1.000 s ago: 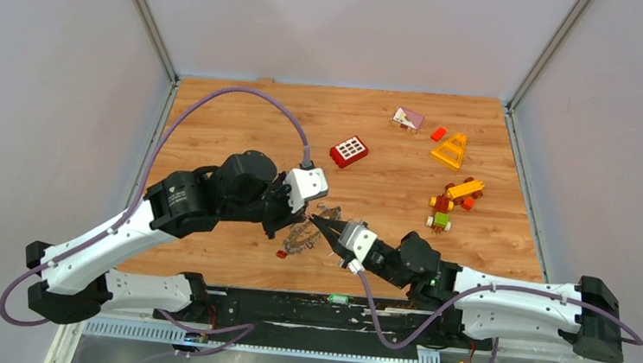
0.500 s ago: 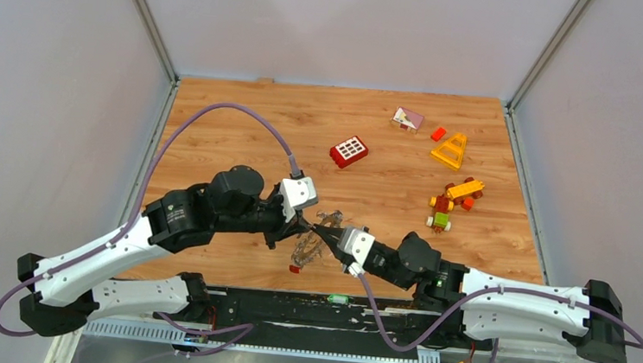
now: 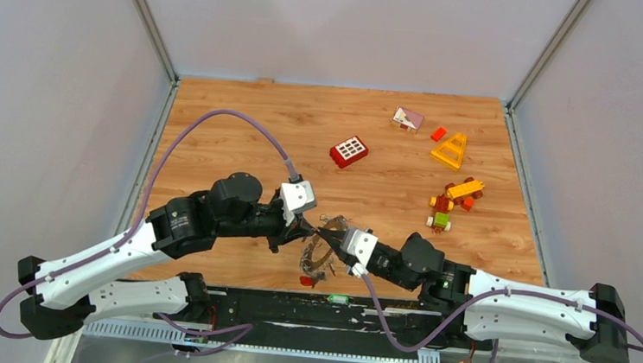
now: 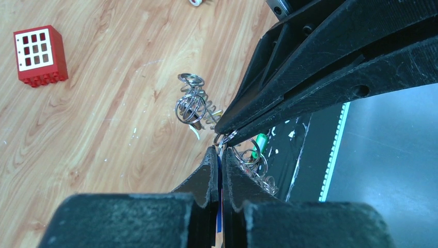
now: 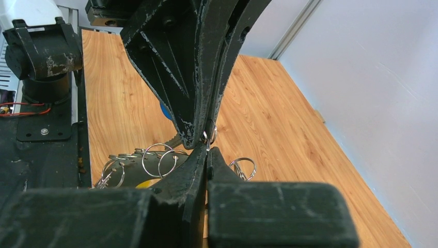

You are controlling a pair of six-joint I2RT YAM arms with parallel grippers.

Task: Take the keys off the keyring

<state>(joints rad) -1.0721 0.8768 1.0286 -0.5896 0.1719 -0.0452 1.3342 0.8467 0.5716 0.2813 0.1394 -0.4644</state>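
Keyring (image 3: pixel 319 251) hangs between 2 gripper tips, well nearer the arm bases than red brick (image 3: pixel 349 151) and slightly left of it. Keys (image 3: pixel 307 279) dangle under it. Left gripper (image 3: pixel 309 226) is clenched on 1 of the keys, blue showing between its fingers (image 4: pixel 206 175). Right gripper (image 3: pixel 326 230) is clenched on the keyring, tip to tip with left.

Robotics lab test cell. A wood-grain table (image 3: pixel 244 123) is boxed in by plain white panels (image 3: pixel 48 82) on aluminium posts (image 3: pixel 145 16) at 11 and 1 o'clock. Two white-and-black arms (image 3: pixel 113 247) trailing purple cables (image 3: pixel 219 117) are bolted to a scuffed black base plate (image 3: pixel 274 303) at 6 o'clock. Toy bricks (image 3: pixel 451 148) lie scattered from 12 to 3 o'clock like test props.
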